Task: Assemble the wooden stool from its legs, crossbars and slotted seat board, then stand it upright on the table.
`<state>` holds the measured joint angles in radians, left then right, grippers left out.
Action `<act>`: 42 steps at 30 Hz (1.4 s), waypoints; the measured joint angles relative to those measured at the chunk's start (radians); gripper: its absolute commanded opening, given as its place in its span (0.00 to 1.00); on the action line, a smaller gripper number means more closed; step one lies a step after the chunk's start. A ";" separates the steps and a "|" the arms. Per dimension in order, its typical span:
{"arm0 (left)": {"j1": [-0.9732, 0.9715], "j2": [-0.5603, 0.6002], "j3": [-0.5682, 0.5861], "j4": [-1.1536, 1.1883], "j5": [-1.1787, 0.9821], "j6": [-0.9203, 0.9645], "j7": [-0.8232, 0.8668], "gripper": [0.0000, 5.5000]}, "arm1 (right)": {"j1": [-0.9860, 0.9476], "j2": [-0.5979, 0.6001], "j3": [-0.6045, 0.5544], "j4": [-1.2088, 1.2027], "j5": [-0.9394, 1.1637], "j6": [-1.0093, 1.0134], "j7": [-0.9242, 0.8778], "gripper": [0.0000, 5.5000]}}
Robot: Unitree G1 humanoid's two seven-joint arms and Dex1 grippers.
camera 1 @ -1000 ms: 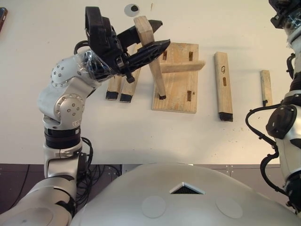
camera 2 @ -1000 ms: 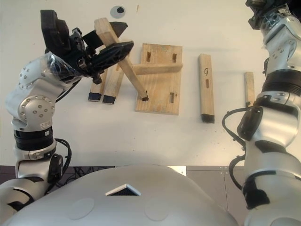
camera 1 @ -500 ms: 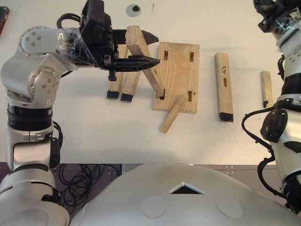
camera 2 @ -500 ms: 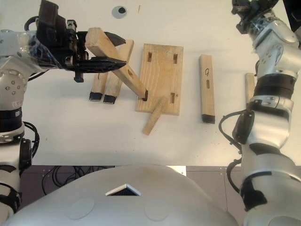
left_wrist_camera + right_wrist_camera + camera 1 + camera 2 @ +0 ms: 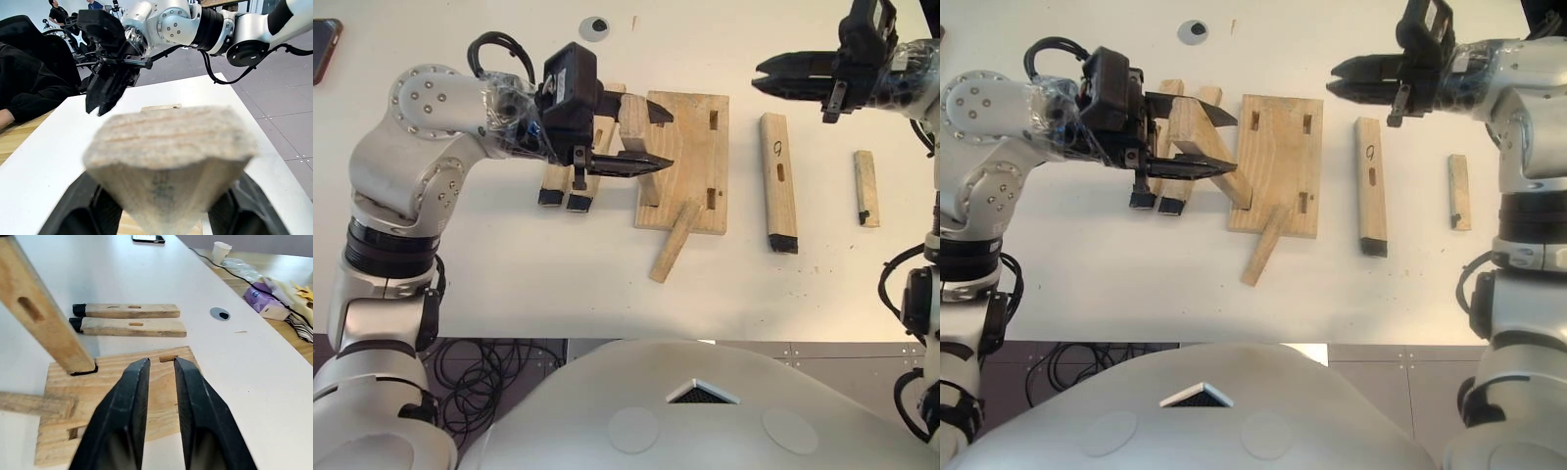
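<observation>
Left fingers [image 5: 625, 164] of the left gripper [image 5: 664, 139] clamp a square-section wooden leg [image 5: 1197, 130], tilted, its foot in a slot of the rectangular seat board [image 5: 695, 147]. Two black-tipped legs [image 5: 128, 311] lie left of the board on the white table [image 5: 509, 264]. A loose crossbar [image 5: 674, 242] rests across the board's near edge. Right of the board lie a slotted leg [image 5: 779, 181] and a short crossbar [image 5: 867, 186]. The right gripper [image 5: 759, 78] hovers above the table, fingers narrowly apart.

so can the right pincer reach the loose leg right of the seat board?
Probably yes. The right pincer hovers empty near the loose leg; nothing lies on it, and the left pincer is over the seat board.
</observation>
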<state>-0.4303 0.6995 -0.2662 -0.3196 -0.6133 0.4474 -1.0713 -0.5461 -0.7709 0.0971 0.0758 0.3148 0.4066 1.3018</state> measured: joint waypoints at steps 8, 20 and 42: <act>0.063 0.000 -0.004 0.000 -0.005 -0.096 0.020 0.37 | 0.012 -0.039 0.121 -0.059 -0.101 -0.223 0.162 0.49; 0.188 0.097 -0.105 0.121 0.133 0.052 -0.049 0.53 | 0.206 -0.107 0.124 -0.265 -0.194 -0.493 0.126 0.56; 0.267 0.040 0.142 -0.030 0.012 0.229 0.077 0.53 | 0.610 -0.055 0.172 -0.200 -0.670 -1.189 -0.372 0.56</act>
<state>-0.1636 0.7393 -0.1243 -0.3494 -0.6015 0.6764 -0.9944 0.0636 -0.8263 0.2692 -0.1238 -0.3547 -0.7822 0.9300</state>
